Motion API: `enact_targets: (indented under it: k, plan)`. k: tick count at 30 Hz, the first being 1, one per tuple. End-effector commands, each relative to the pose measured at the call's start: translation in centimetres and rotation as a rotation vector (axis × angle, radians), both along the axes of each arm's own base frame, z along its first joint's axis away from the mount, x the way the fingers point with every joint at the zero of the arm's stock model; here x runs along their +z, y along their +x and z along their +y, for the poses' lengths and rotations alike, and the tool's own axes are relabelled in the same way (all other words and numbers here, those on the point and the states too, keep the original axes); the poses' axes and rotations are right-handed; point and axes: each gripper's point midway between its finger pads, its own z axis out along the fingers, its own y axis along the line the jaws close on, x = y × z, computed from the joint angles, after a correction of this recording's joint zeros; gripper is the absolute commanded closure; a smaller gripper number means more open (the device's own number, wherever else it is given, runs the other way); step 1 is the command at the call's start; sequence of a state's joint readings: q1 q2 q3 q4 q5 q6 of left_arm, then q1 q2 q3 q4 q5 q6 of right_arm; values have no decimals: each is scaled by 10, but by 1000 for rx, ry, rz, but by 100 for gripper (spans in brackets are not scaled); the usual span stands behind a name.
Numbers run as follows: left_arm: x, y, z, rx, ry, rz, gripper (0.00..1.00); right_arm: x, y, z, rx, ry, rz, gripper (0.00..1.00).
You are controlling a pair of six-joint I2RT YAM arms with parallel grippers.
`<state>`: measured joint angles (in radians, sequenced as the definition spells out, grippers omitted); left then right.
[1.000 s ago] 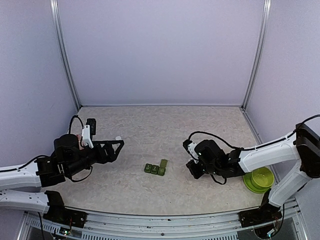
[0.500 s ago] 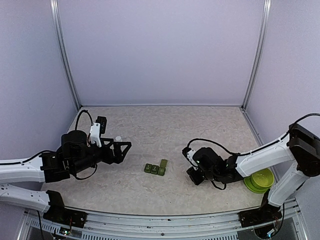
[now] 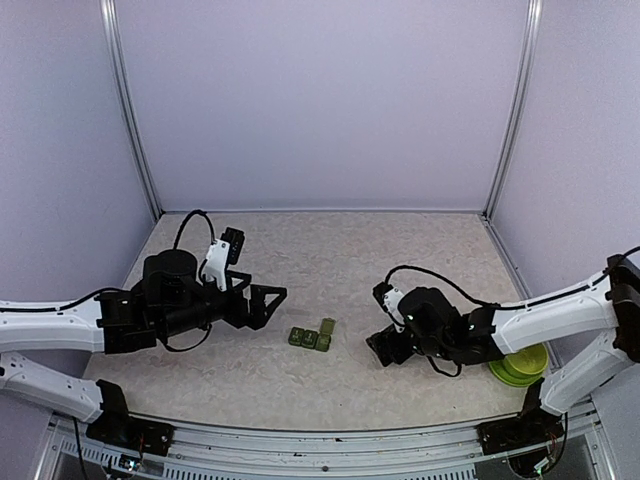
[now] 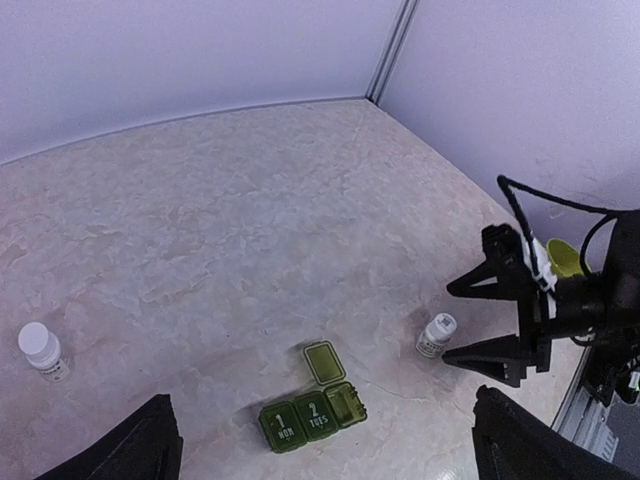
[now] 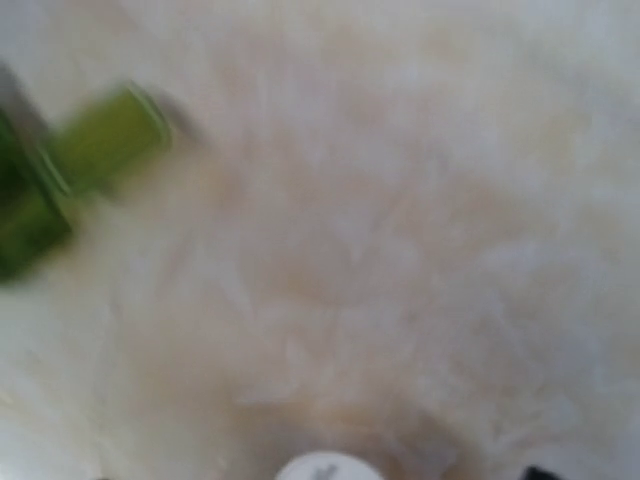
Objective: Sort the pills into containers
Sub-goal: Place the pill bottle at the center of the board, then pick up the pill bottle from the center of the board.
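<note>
Standing between right gripper (image 4: 447, 325) fingers (image 4: 482, 356): pill bottle (image 4: 436, 335)

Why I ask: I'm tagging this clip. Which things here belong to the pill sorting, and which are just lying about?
Belong to the job:
- pill organiser, one lid open
- pill bottle nearer it
- second pill bottle, farther off

Just lying about:
- green bowl, off to the right, seemingly unused

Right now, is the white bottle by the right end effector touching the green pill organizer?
Apart. The left wrist view shows bare table between the white bottle and the green pill organizer.
</note>
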<state>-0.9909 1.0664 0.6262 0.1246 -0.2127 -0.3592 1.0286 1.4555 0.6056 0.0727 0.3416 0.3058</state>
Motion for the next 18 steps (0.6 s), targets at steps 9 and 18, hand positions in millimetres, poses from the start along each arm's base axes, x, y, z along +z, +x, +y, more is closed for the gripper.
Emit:
enact_targets:
  k: [9,18]
  plan:
    - [-9,-13,-81,-282,143,-36,1,63,-10,-65,-214,203,-103,0]
    - [-53,-9,-143,-396,252,22,1,97,-19,-129,-421,501,-217,0]
